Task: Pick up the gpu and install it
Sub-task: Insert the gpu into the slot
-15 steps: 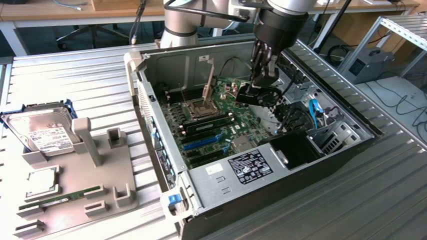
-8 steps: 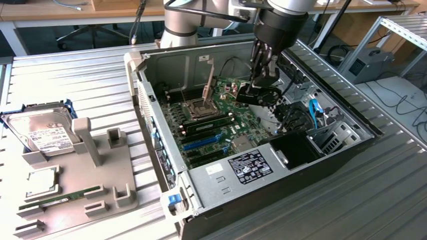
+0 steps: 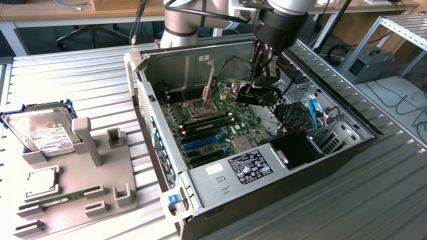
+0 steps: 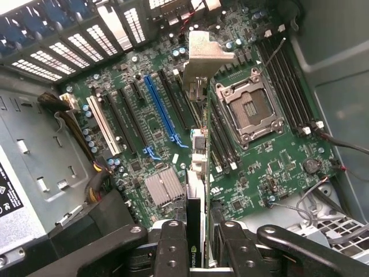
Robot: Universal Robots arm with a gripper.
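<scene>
Gripper (image 4: 200, 231) jaws clamped on gpu (image 4: 199, 144); card held edge-on above motherboard (image 4: 282, 164) inside open PC case (image 3: 152, 62); not seated

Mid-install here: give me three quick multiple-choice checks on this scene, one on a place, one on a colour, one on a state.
1. Where is the hard drive?
A) on a shelf
B) on the grey tray
C) on the floor

2. What colour is the RAM stick?
A) green
B) red
C) white

3. What is the gripper doing?
A) open and empty
B) shut on the gpu
C) shut on a cable

Answers:
1 B: it lies on the tray at the exterior view's left.
2 A: its slim board is green.
3 B: the fingers clamp the black card edge-on over the motherboard.
</scene>
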